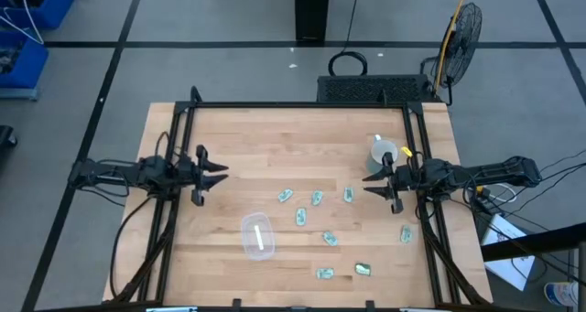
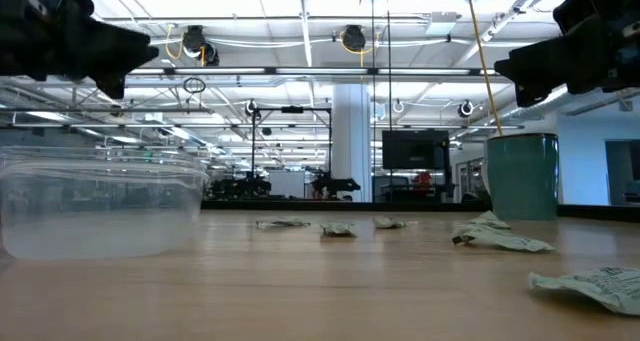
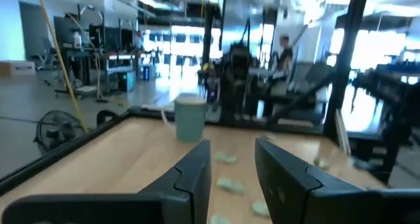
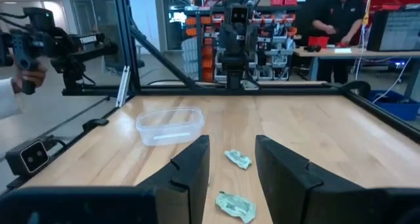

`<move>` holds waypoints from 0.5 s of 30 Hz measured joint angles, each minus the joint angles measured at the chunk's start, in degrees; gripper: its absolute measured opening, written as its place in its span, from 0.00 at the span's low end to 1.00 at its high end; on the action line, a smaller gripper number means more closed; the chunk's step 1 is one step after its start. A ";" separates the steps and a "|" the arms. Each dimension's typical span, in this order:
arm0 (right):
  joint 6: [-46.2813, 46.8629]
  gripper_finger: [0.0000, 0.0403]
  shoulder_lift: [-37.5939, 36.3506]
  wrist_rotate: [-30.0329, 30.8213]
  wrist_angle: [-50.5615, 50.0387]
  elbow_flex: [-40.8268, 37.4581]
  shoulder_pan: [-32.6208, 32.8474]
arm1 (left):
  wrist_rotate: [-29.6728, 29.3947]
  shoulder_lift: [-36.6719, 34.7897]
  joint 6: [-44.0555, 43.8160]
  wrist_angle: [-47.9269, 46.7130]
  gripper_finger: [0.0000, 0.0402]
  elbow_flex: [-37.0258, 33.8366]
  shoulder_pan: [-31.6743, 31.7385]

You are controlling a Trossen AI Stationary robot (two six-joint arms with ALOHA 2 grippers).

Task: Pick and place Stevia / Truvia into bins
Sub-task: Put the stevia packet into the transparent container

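While the bin [image 1: 258,236] sits empty and all Stevia packets [image 1: 316,199] lie on the worktop [image 1: 238,147], both grippers, left [image 1: 212,173] and right [image 1: 374,185], hover with fingers apart.

The wooden table [image 1: 229,138] carries scattered packets [image 1: 317,199], a clear bin [image 1: 258,236] and a mug [image 1: 382,154].

Robotics lab (open industrial hall): equipment racks [image 4: 262,27], workbench [image 4: 335,52].
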 joint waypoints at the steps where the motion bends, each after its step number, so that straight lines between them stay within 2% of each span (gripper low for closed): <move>1: 0.27 0.29 0.01 -0.04 -0.03 0.00 0.00 | -0.15 0.00 -0.29 1.53 0.31 0.00 0.00; 5: 0.61 0.29 0.10 -0.04 -0.01 0.01 0.00 | -2.41 0.00 1.84 6.07 0.31 0.02 0.00; 7: 2.84 0.29 0.21 -0.04 0.08 0.01 0.00 | -7.21 -0.02 2.72 7.91 0.31 0.02 0.00; 11: 9.72 0.29 0.77 0.13 -3.65 0.01 0.00 | -19.31 -0.02 -2.87 10.83 0.31 0.02 0.02; 13: 15.64 0.29 1.87 0.00 -6.97 0.01 0.06 | -22.04 0.01 -2.53 10.23 0.31 0.02 0.04; 15: 19.90 0.29 3.99 0.06 -10.59 0.01 0.04 | -22.10 0.91 -3.40 9.24 0.31 0.02 0.02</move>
